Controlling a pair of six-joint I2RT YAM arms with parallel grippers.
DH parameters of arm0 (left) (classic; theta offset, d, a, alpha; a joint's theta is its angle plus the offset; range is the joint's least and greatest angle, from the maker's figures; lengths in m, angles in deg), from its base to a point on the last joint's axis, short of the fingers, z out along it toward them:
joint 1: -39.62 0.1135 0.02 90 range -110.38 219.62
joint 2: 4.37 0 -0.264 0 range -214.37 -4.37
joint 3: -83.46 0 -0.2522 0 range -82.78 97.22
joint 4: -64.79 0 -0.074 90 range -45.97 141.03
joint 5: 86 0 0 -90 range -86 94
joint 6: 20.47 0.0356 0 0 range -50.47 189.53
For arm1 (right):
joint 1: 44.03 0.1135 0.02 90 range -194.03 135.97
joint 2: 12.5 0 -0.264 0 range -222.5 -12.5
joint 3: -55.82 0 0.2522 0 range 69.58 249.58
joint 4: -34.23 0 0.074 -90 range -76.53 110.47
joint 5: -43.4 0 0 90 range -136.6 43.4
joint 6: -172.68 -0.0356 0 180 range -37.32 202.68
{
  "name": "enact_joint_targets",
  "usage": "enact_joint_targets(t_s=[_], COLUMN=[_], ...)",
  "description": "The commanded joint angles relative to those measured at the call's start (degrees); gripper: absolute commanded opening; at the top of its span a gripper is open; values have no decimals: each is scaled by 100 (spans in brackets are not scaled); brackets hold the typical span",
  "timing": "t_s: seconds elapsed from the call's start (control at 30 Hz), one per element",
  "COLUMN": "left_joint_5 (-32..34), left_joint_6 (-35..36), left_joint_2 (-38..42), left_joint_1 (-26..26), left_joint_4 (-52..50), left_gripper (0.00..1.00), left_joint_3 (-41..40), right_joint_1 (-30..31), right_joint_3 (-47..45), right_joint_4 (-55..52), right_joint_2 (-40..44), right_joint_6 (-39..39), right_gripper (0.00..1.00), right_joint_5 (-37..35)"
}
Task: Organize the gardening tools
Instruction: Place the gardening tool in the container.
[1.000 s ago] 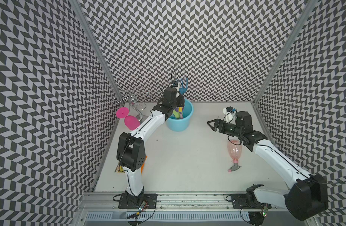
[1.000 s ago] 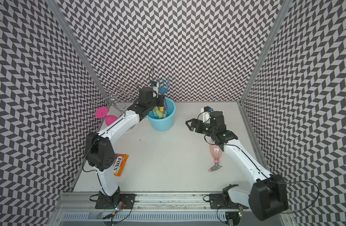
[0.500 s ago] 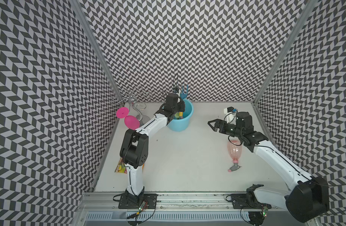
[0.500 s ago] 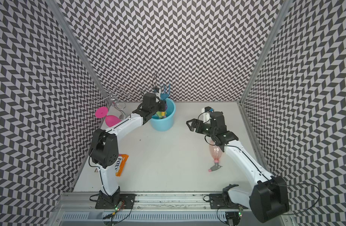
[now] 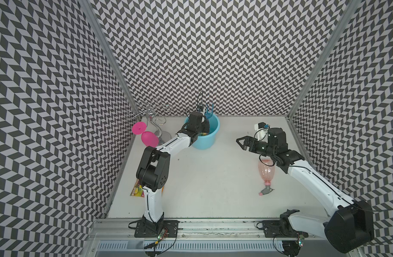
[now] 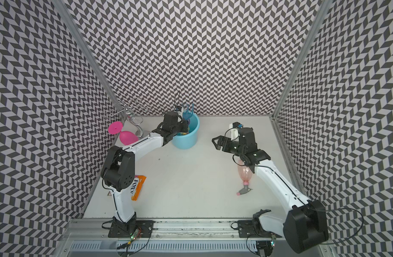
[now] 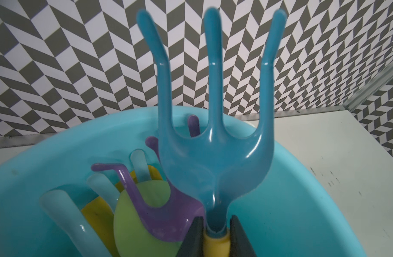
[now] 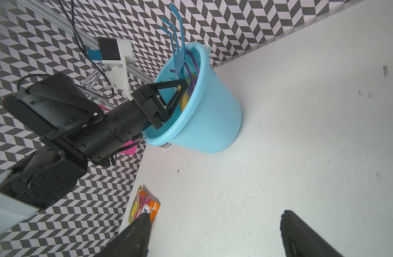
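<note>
Pretty obviously a robot test cell in some lab. Chevron-print panels (image 5: pixel 213 55) box in a white tabletop (image 5: pixel 213 178) right behind my left claw (image 7: pixel 216 224). A bare aluminium rail (image 5: pixel 213 224) runs along the table edge farthest from it.

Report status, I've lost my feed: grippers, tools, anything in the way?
Left gripper closed on blue fork, inside bucket. Right gripper open, empty, above table. Spray bottle lying on table, not in bucket. Nothing on table between them.

Black-white chevron walls (image 5: pixel 213 55), white tabletop (image 5: pixel 213 178)
</note>
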Motion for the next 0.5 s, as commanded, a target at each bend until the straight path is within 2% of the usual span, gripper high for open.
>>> enact_joint_targets(t_s=[0.0, 0.13, 0.47], left_joint_5=[-63, -2, 55], left_joint_6=[77, 116, 152], left_joint_2=[69, 118, 749], left_joint_1=[-85, -117, -135], left_joint_4=[195, 132, -15], left_gripper=[35, 49, 58], left_joint_3=[-71, -66, -95], right_joint_1=[24, 24, 24], right_joint_3=[-92, -120, -200], right_joint_4=[142, 126, 71], right_joint_2=[184, 247, 397], right_joint_6=[33, 25, 19], right_gripper=[92, 92, 92], right_joint_5=[-73, -99, -134])
